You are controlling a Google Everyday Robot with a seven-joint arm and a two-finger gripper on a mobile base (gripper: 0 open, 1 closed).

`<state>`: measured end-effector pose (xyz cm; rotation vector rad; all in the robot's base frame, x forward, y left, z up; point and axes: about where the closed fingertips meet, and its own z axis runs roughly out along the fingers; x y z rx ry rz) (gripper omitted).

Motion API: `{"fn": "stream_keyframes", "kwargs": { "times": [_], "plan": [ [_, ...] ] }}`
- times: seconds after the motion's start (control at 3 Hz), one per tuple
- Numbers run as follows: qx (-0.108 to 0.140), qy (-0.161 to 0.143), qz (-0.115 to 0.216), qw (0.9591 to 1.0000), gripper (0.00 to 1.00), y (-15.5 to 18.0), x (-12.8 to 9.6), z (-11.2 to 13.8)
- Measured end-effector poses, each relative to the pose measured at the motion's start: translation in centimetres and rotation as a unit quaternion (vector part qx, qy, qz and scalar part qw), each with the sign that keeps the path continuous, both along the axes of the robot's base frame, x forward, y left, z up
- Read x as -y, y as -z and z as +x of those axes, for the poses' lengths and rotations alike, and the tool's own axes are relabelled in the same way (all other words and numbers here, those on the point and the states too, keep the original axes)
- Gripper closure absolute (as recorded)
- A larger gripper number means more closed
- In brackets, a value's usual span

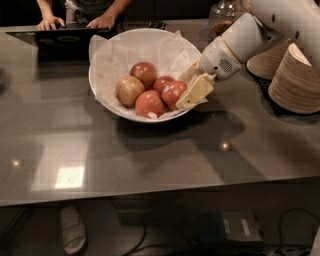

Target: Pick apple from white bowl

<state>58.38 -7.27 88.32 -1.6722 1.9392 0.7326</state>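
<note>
The white bowl [107,60], lined with crumpled white paper, stands on the dark table and holds several apples. The deep red glossy apple [172,93] lies at the right side of the pile, still resting in the bowl. My gripper [183,95] reaches in over the bowl's right rim from the upper right and is right against that apple's right side. A pale yellowish apple [129,90] lies at the left and duller red ones [149,104] lie in front and behind.
Stacks of tan paper bowls [295,80] stand at the right, close to my arm. A glass jar [223,14] stands behind the arm. A person's hands [102,21] rest at a dark laptop [60,39] at the far table edge.
</note>
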Motion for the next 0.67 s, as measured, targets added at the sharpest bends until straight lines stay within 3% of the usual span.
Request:
{"fn": "stream_keyframes", "kwargs": {
  "times": [0.33,0.67],
  "plan": [
    [0.0,0.0,0.0,1.0,1.0,0.01,-0.01,0.0],
    [0.0,0.0,0.0,1.0,1.0,0.0,-0.01,0.0]
  ]
}}
